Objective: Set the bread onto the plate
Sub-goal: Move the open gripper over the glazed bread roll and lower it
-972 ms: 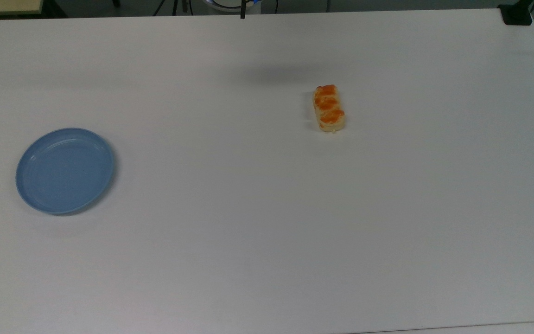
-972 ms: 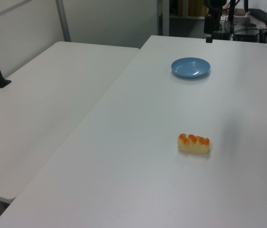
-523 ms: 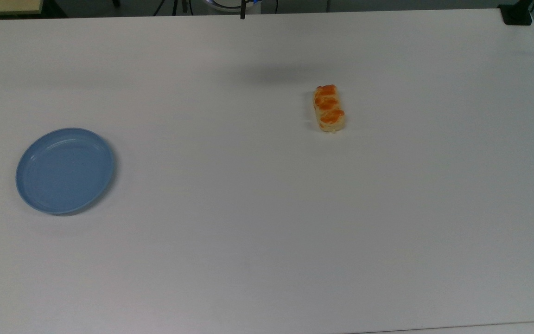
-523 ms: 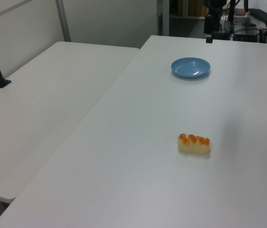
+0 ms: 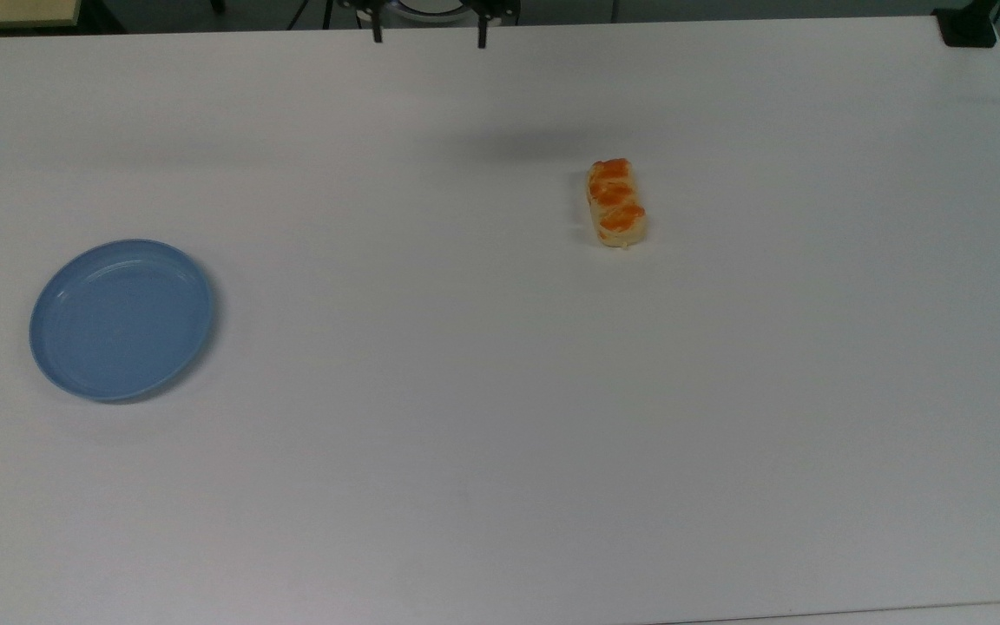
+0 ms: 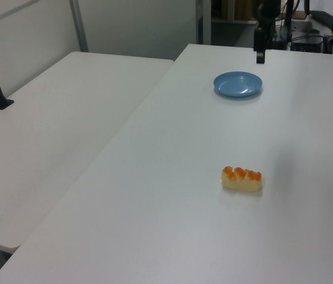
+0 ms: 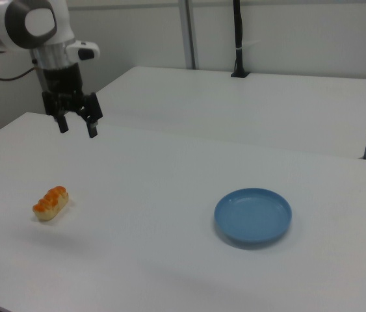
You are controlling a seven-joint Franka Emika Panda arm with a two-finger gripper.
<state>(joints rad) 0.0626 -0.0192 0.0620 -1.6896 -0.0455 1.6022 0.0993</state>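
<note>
Right view, far to near: bread [image 7: 51, 203] lies flat on the white tabletop [image 7: 169, 260] at the right view's left, well apart from the empty blue plate [image 7: 253, 216]. Nearer, pincer [image 7: 77, 127] hangs above the tabletop, fingers [image 7: 93, 129] spread apart, holding nothing, clear of the bread.
</note>
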